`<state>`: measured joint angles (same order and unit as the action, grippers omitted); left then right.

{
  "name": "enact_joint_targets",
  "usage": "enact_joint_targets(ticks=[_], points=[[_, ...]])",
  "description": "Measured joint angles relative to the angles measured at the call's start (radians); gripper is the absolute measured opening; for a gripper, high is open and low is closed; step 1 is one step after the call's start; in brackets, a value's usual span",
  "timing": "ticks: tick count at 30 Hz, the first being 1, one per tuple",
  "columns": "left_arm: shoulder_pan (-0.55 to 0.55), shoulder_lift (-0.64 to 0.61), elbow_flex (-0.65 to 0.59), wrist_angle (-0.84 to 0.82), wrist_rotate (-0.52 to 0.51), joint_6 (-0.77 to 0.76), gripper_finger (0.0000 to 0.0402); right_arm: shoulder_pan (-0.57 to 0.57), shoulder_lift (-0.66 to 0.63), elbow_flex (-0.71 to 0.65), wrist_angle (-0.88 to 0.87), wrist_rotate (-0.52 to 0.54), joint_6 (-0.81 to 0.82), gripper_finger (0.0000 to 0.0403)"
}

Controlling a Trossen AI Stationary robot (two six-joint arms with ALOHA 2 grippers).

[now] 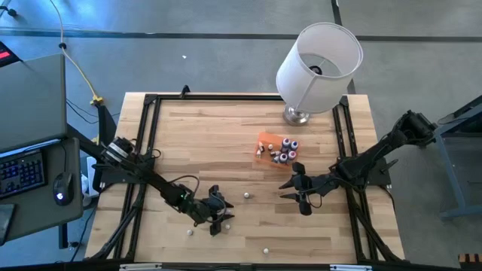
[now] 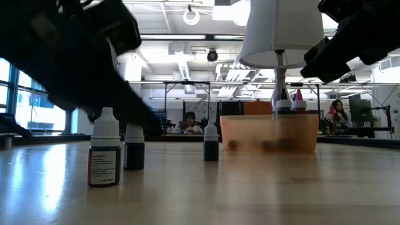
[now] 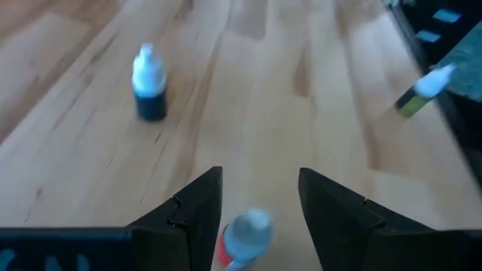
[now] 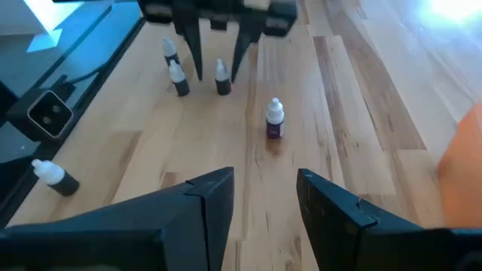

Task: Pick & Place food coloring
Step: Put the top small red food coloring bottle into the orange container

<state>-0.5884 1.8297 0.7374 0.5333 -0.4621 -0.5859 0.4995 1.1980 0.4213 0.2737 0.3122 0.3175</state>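
The food coloring is a set of tiny bottles with whitish caps. Several stand in the orange tray (image 1: 265, 143), right of the table's centre. Others are loose on the wood: one (image 1: 246, 194) stands between the arms, one (image 1: 265, 249) is by the near edge, and one (image 4: 53, 177) lies on its side. My left gripper (image 3: 260, 177) is open, low over the near-left part of the table. Its fingers stand on either side of an upright red-bodied bottle (image 3: 242, 239). My right gripper (image 4: 263, 177) is open and holds nothing, near the tray's near side (image 1: 288, 190).
A white-shaded lamp (image 1: 316, 64) stands on its metal base (image 1: 296, 115) at the far edge, just behind the tray. Black frame rails (image 1: 139, 143) run along the table's left and right sides. A laptop and a mouse (image 1: 60, 188) sit off the table to the left.
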Motion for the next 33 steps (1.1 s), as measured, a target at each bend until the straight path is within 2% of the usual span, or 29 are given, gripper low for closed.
enact_joint_targets(ticks=[8,12,25,29,33], points=[[0.009,0.051,-0.002,-0.012,0.008,-0.083,0.0172,0.000,0.000,0.000,0.031,-0.001,-0.003,0.0140],[0.021,0.051,-0.002,-0.006,0.050,-0.126,0.0172,0.000,0.000,0.000,0.031,0.000,-0.007,0.0140],[0.025,0.047,0.004,-0.070,0.089,-0.121,0.0172,0.000,0.000,0.000,0.030,-0.001,-0.008,0.0140],[0.026,0.047,0.005,-0.080,0.088,-0.072,0.0152,0.000,0.000,0.000,0.030,-0.001,-0.011,0.0140],[0.026,0.049,0.015,-0.087,0.073,-0.016,0.0107,0.000,0.000,0.000,0.030,-0.001,-0.011,0.0140]])
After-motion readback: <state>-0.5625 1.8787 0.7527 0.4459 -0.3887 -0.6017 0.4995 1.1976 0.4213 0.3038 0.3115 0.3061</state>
